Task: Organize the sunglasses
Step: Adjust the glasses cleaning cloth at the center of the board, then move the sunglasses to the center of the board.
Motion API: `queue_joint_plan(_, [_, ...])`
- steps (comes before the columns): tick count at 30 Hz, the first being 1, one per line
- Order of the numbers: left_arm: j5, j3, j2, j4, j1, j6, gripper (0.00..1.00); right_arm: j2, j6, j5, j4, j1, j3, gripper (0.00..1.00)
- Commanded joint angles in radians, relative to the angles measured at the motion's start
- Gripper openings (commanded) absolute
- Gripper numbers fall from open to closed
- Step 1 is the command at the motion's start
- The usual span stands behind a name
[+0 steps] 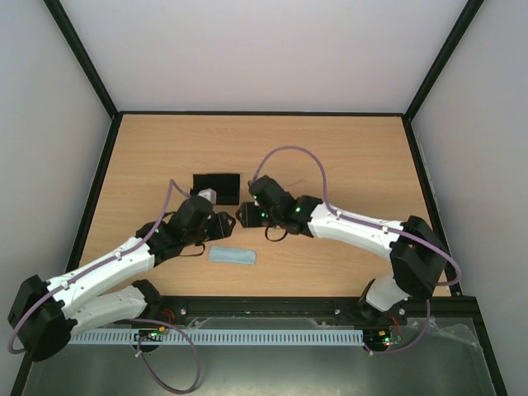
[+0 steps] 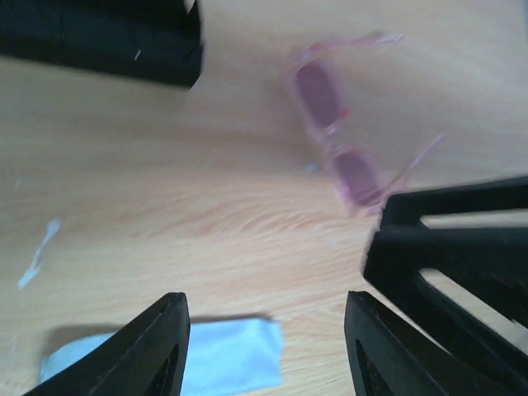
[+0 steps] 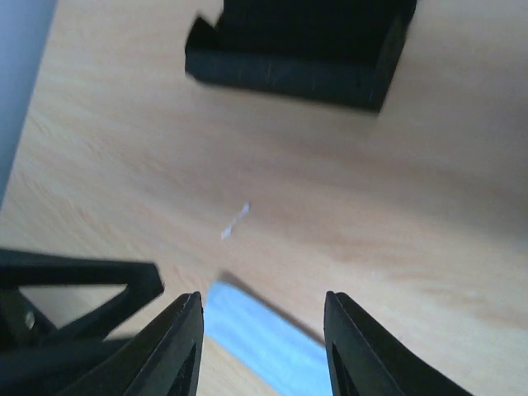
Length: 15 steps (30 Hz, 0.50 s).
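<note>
Logging left tool (image 2: 266, 302) and right tool (image 3: 262, 299) both spread, empty; we see sunglasses (image 2: 337, 134) lying on tabletop (image 2: 165, 206) ahead of left tool.

Parted hand (image 3: 261, 300) hangs above a blue cloth (image 3: 266, 337), black case (image 3: 289, 62) farther off.

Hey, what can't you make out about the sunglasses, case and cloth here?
Sunglasses: blurred in the left wrist view; unseen in the top view, where the right arm is over them; outside the right wrist view.
Case: cut off by the top edge in both wrist views.
Cloth: cut off by the bottom edge in both wrist views.
</note>
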Motion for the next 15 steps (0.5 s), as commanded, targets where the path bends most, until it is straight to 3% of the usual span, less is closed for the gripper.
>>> queue_joint_plan(1, [0.005,0.086,0.014,-0.068,0.035,0.06,0.55,0.03,-0.102,0.08,-0.168,-0.056,0.085,0.41])
queue_joint_plan(7, [0.051,0.081,0.051,-0.042,0.236,0.136,0.63,0.223,-0.2,0.156,-0.282,-0.058,0.221,0.38])
queue_joint_plan(15, [0.134,0.124,0.125,-0.013,0.454,0.204,0.64,0.451,-0.256,0.284,-0.373,-0.063,0.369,0.37])
